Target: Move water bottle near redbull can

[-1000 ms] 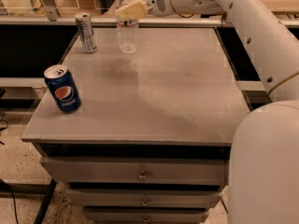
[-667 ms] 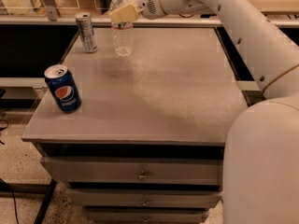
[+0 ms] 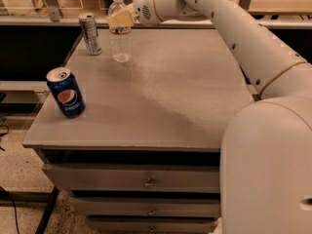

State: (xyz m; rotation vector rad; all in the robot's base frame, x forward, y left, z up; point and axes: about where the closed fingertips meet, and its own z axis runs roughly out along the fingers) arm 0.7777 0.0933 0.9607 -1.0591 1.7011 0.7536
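The water bottle [image 3: 120,39], clear with a white cap and a red-and-white label band, stands upright at the far left of the grey table [image 3: 161,91]. My gripper [image 3: 122,19] is shut on the bottle's upper part, its tan fingers [image 3: 124,18] across the label. The redbull can [image 3: 90,33], slim and silver-grey, stands upright just left of the bottle, with a small gap between them. My white arm reaches in from the right.
A blue Pepsi can [image 3: 66,92] stands upright near the table's front left corner. The table has drawers [image 3: 146,182] below its front edge. A rail and shelving run behind the table's far edge.
My gripper has carried the water bottle leftward along the far side of the table, so it now stands closer to the redbull can.
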